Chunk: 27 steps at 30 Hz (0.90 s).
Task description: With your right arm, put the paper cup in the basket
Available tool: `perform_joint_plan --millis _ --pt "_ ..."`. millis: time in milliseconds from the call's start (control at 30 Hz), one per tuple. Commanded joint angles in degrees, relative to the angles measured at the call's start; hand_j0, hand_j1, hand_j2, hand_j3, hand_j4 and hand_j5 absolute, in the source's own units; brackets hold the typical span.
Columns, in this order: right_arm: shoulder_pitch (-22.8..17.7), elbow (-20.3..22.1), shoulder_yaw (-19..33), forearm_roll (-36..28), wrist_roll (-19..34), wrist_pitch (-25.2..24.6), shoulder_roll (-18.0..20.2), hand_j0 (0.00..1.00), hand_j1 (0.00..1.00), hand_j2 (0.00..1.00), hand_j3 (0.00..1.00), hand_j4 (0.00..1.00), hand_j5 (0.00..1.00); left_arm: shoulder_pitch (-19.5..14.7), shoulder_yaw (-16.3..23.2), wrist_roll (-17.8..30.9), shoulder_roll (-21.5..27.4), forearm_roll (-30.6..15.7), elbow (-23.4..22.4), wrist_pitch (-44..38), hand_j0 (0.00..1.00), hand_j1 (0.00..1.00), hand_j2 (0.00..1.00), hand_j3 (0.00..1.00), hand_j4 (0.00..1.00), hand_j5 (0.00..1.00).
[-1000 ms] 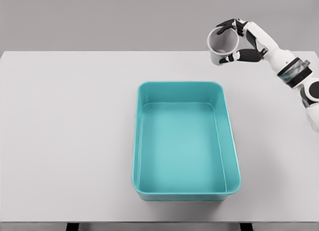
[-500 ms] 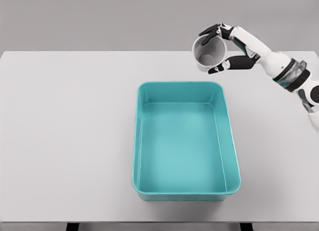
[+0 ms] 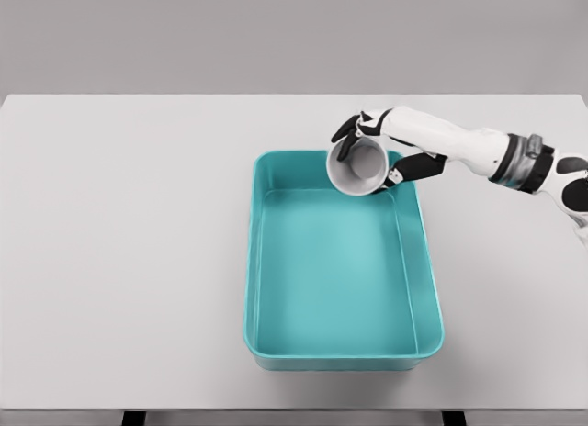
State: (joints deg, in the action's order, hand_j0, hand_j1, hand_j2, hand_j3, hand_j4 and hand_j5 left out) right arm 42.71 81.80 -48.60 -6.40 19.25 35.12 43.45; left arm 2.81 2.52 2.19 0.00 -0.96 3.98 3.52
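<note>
A white paper cup (image 3: 359, 166) hangs tilted over the far right corner of the teal basket (image 3: 258, 261), its open mouth turned toward the camera. My right hand (image 3: 375, 152) is shut on the cup, with dark fingertips (image 3: 346, 128) curled over its top and the thumb below at its right. The right arm reaches in from the right edge across the table. The basket is a rectangular tub lying in the middle of the white table (image 3: 119, 242), and nothing lies inside it. The left arm does not show.
The table's front edge runs along the bottom of the picture. A plain grey wall stands behind the table's far edge.
My right hand has carried the cup left and downward, from above the table's far right to over the basket's far right corner. The arm has stretched out further.
</note>
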Motion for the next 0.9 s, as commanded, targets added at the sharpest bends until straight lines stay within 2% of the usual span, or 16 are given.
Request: perform_joint_plan --millis 0,33,200,300,333,367,433,500,633,867 --pt "0.09 0.64 -0.97 5.43 -0.09 -0.12 0.67 0.7 0.7 0.7 0.7 0.7 0.7 0.0 -0.06 0.01 0.0 0.0 -0.02 0.0 1.0 1.0 1.0 1.0 1.0 1.0" --pt "0.09 0.64 -1.06 7.18 -0.18 -0.12 0.67 1.0 1.0 1.0 1.0 1.0 1.0 0.0 0.03 0.01 0.0 0.0 0.06 0.0 1.0 1.0 1.0 1.0 1.0 1.0" --pt "2.72 0.64 -1.41 8.33 -0.09 -0.12 0.58 1.0 1.0 1.0 1.0 1.0 1.0 0.0 0.03 0.01 0.0 0.0 0.06 0.0 1.0 1.0 1.0 1.0 1.0 1.0" --pt "8.35 0.55 -1.15 9.2 0.61 -0.12 0.67 1.0 1.0 1.0 1.0 1.0 1.0 0.0 0.03 0.01 0.0 0.0 -0.02 0.0 1.0 1.0 1.0 1.0 1.0 1.0" --pt "10.81 0.37 -0.62 12.63 0.61 -0.12 0.93 1.0 1.0 1.0 1.0 1.0 1.0 0.0 -0.06 0.01 0.0 0.0 0.06 0.0 1.0 1.0 1.0 1.0 1.0 1.0" --pt "11.16 0.11 0.08 15.09 0.61 -0.12 1.63 1.0 1.0 1.0 1.0 1.0 1.0 0.0 0.03 0.01 0.0 0.0 0.06 0.0 1.0 1.0 1.0 1.0 1.0 1.0" --pt "10.2 0.02 1.05 18.43 0.61 -0.12 7.34 1.0 1.0 1.0 1.0 1.0 1.0 0.0 0.03 0.01 0.0 0.0 -0.02 0.0 1.0 1.0 1.0 1.0 1.0 1.0" --pt "10.2 0.02 1.14 19.93 0.61 -0.12 9.9 1.0 1.0 1.0 1.0 1.0 1.0 0.0 -0.06 0.01 0.0 0.0 -0.02 0.0 1.0 1.0 1.0 1.0 1.0 1.0" --pt "10.02 -0.33 2.98 20.02 0.61 -0.12 11.48 1.0 1.0 1.0 1.0 1.0 1.0 0.0 -0.06 0.01 0.0 0.0 -0.02 0.0 1.0 1.0 1.0 1.0 1.0 1.0" --pt "6.33 -0.42 3.16 20.02 0.52 -0.12 11.39 1.0 1.0 1.0 1.0 1.0 1.0 0.09 0.03 0.01 0.0 -0.09 -0.11 0.0 1.0 1.0 1.0 1.0 1.0 1.0"
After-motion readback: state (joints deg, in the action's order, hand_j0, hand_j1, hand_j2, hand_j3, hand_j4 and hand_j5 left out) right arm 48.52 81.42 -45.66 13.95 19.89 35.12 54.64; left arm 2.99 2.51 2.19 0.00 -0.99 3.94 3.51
